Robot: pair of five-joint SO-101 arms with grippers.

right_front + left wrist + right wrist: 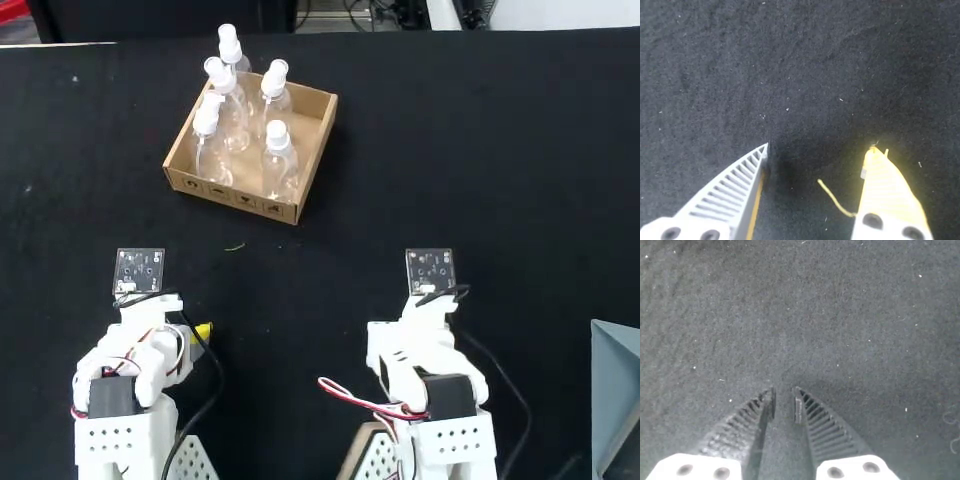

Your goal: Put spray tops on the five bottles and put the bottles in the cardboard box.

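1. Left gripper [819, 148] — released, jaws wide, holding nothing, low over the bare table [480, 150] near its front edge. A loose yellow strand [834, 199] hangs off one finger. I judge it could snag a top if this arm reaches into the box.
2. The box [232, 196] sits toward the table's far edge, left of the middle. All 5 bottles [280, 160] stand upright inside, each wearing a white top [276, 130]. The task looks as good as finished, so the main risk is any further reach. 4 bottles crowd the box's far and left sides, touching or nearly so, and a nudge to 1 could topple its neighbours. Whether each top is pressed fully home I cannot tell; a loose one could drop off if the box is moved.
3. Right gripper [784, 390] — clenched to a slit on nothing, near the front edge, well apart from the box. Little risk here if it rests.
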